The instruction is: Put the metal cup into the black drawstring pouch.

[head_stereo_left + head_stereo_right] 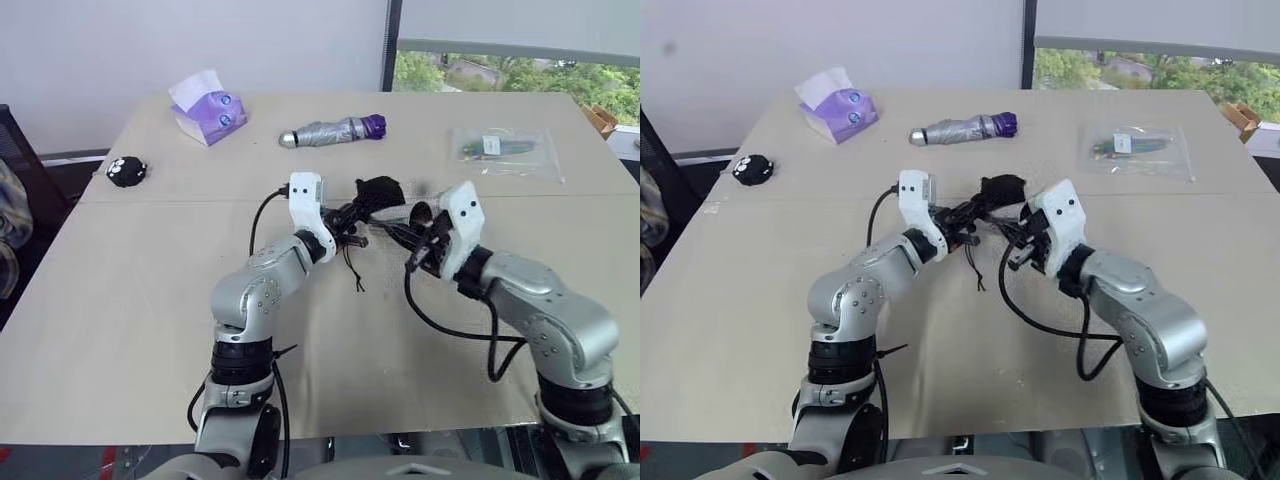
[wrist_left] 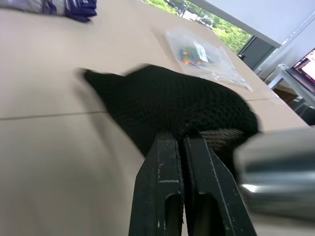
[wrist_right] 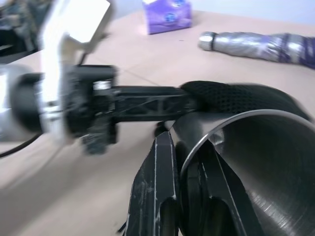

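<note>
Steel is meeting fabric above the middle of the beige table point(image 1: 120, 330), where the robot's two arms are converging. Nearest, the right gripper point(image 3: 189, 162) is clamping the rim of the metal cup point(image 3: 256, 162), one finger inside the wall and one outside, and is holding the cup on its side with its open mouth facing the wrist. Just beyond the cup, the left gripper point(image 2: 183, 147) is pinching the edge of the black drawstring pouch point(image 2: 167, 98), its fingers closed tight on the mesh and loose cords dangling below. Farther back from the cup, a folded umbrella point(image 1: 330, 131), a purple tissue box point(image 1: 208, 113) and a clear packet point(image 1: 503, 149) are lying untouched. With one pinch holding it, the pouch mouth is likely sagging shut, so the cup could snag the fabric.
</note>
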`<state>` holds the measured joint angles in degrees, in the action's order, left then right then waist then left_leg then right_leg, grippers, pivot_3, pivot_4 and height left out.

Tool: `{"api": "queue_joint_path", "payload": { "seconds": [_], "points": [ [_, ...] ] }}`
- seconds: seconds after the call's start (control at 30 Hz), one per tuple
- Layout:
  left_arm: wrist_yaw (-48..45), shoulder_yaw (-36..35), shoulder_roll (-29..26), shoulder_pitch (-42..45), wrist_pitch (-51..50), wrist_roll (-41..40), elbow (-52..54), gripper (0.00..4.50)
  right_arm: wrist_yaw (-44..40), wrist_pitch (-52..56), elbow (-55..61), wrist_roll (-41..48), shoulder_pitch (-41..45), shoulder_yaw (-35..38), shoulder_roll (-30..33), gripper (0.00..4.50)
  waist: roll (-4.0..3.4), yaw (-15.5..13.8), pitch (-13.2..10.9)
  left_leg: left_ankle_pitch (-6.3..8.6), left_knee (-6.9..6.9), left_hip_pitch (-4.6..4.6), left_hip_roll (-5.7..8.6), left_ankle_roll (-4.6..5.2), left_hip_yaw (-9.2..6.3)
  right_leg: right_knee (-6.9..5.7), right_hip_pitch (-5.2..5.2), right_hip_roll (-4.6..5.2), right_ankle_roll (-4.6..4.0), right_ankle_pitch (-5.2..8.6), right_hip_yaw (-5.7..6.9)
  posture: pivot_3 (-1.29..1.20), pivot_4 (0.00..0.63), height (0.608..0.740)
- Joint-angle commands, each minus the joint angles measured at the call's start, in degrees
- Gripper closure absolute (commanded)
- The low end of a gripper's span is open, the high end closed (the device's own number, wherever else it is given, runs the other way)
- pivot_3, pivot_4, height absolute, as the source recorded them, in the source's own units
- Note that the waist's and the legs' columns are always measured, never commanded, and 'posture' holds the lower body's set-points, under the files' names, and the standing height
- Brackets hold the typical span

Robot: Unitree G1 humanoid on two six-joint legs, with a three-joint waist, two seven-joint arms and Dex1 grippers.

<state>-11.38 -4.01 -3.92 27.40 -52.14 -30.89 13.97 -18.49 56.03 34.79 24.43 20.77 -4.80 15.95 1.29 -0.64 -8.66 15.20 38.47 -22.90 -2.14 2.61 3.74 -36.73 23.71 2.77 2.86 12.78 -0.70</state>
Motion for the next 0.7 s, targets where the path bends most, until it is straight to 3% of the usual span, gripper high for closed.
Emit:
{"api": "queue_joint_path", "payload": {
  "seconds": [0.03, 0.43, 0.7],
  "points": [
    [-0.1, -0.2, 0.6, 1.2, 0.1, -1.5, 2.0, 4.50, 3.0, -3.9, -1.3, -2.8, 1.2, -0.6, -1.6, 4.47, 0.00, 0.1, 0.0, 0.00, 0.00, 0.00, 0.00, 0.00, 0.01, 0.00, 0.00, 0.00, 0.00, 0.00, -0.01, 0.00, 0.150, 0.740],
    [1.5, -2.1, 2.8, 3.3, -1.8, -4.0, 0.2, 4.50, 9.2, -15.1, -12.9, -6.0, 4.8, 0.0, -14.7, 4.47, 0.00, 0.9, 0.0, 0.00, -0.03, -0.03, -0.01, -0.01, -0.01, 0.02, 0.01, 0.00, 0.00, 0.00, 0.02, 0.00, 0.150, 0.740],
    [1.8, -4.2, 2.1, 5.0, -2.0, -4.5, -1.6, 4.50, 8.8, -15.7, -13.6, 5.0, 4.9, 7.2, -24.1, 4.47, -0.01, 1.3, 0.0, 0.00, -0.05, -0.03, -0.03, -0.01, -0.09, 0.00, 0.01, 0.00, 0.00, 0.00, 0.10, 0.00, 0.150, 0.740]
  ]
}}
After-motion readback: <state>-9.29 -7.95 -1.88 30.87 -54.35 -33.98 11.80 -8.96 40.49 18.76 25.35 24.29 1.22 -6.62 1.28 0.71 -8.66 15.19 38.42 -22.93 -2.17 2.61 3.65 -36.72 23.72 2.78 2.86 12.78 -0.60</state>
